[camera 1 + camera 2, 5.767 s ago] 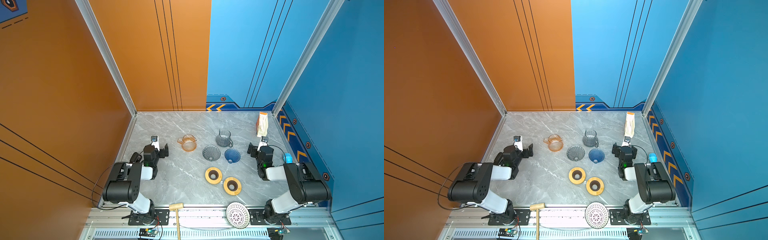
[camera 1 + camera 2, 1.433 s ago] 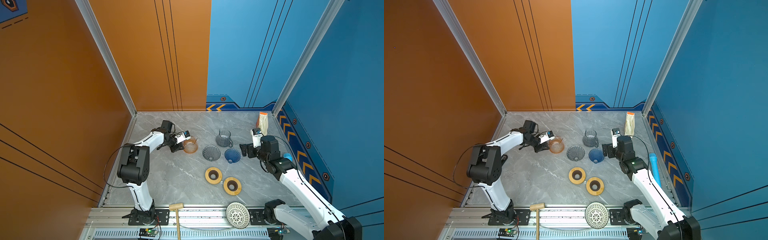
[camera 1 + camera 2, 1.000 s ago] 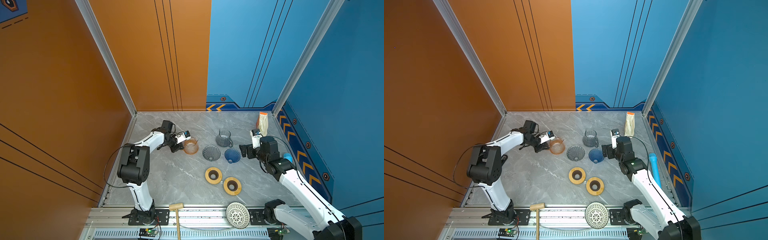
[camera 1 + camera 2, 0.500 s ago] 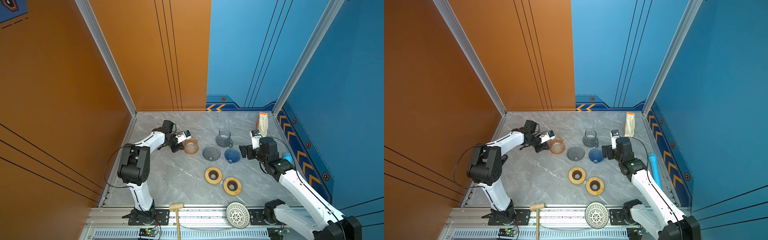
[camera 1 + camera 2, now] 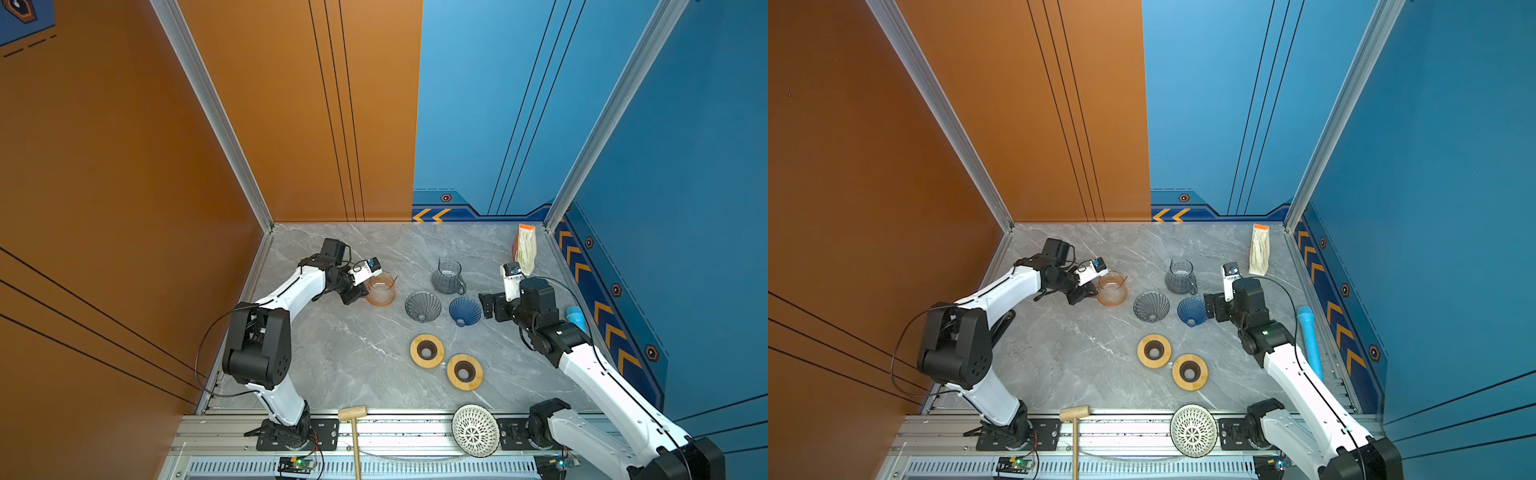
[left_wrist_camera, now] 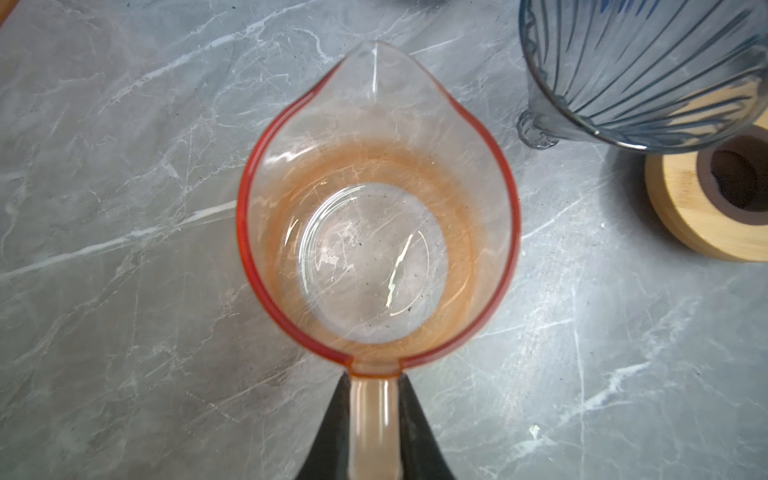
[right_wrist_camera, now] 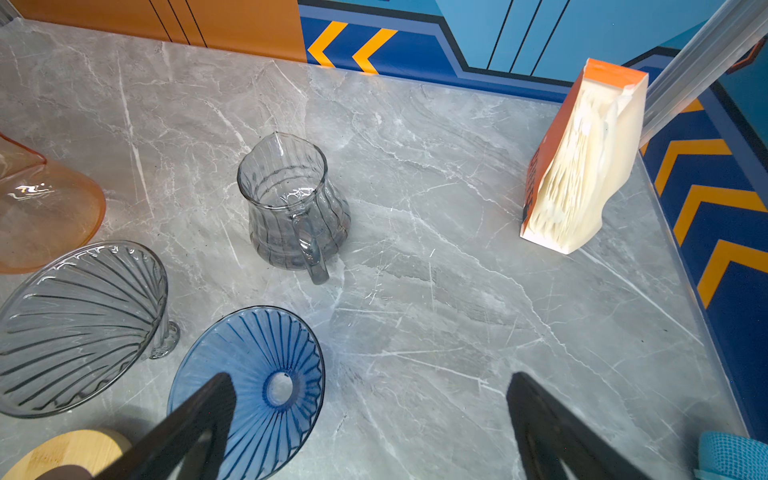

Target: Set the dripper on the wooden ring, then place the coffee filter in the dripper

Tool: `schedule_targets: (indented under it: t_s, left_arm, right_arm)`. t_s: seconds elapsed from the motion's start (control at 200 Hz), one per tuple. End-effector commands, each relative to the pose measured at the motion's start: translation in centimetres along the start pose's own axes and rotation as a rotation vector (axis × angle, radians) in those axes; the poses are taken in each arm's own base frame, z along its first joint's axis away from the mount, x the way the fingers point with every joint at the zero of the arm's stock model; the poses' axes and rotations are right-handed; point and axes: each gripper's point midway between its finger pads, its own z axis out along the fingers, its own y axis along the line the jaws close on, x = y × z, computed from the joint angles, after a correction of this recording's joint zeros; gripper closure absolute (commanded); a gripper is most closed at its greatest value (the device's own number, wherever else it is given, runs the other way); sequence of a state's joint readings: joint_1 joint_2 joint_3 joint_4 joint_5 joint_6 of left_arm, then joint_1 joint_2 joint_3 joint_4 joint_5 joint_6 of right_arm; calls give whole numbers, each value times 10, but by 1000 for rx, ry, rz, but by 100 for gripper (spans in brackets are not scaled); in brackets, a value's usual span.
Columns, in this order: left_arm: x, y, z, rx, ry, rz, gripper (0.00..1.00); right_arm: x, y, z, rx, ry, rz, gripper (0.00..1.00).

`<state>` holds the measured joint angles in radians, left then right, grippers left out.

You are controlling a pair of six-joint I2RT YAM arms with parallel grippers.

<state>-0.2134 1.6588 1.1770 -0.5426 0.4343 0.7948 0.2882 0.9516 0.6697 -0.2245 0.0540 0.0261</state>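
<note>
A pack of white coffee filters (image 5: 524, 249) (image 5: 1259, 249) (image 7: 582, 166) stands upright in the far right corner. A grey ribbed dripper (image 5: 423, 306) (image 7: 79, 324) and a blue ribbed dripper (image 5: 464, 311) (image 5: 1192, 311) (image 7: 266, 374) lie tilted mid-table. My right gripper (image 5: 488, 305) (image 5: 1212, 307) (image 7: 370, 376) is open and holds nothing. It hovers just right of the blue dripper, with one finger over its rim. My left gripper (image 5: 361, 291) (image 5: 1090, 293) (image 6: 374, 380) is shut on the handle of an orange glass carafe (image 5: 380, 289) (image 6: 374, 208).
A grey glass carafe (image 5: 446, 276) (image 7: 291, 208) stands behind the drippers. Two wooden rings (image 5: 427, 351) (image 5: 464, 371) lie nearer the front. A blue tube (image 5: 1308, 340) lies along the right wall. A wooden mallet (image 5: 353, 415) and a white mesh dome (image 5: 475, 430) rest on the front rail.
Since the earliest frame both arms have reached out from folded poses, and the left gripper has closed on the orange carafe's handle. Over the last second the left arm has visibly moved.
</note>
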Motion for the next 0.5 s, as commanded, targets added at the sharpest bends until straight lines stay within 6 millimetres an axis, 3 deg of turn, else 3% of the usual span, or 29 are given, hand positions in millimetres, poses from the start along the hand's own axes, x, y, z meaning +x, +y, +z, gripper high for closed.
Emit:
schedule_targets:
  t_s: [0.0,0.2,0.23,0.496]
  left_arm:
    - [-3,-21,-10,22,-19,-12,100]
    - [4,-44,-21,6,-13,-21,100]
    - [15,-53,-17,21,8,-37,100]
    - [37,-79,-25,16,20,-55,100]
  right_arm:
    - [-1,1,-2,0,-21,15,0]
    - [-3,4,-2,-14,-29,8,0]
    - [-3,4,-2,-16,-28,6,0]
    - [-8,9,-2,-40,-37,9,0]
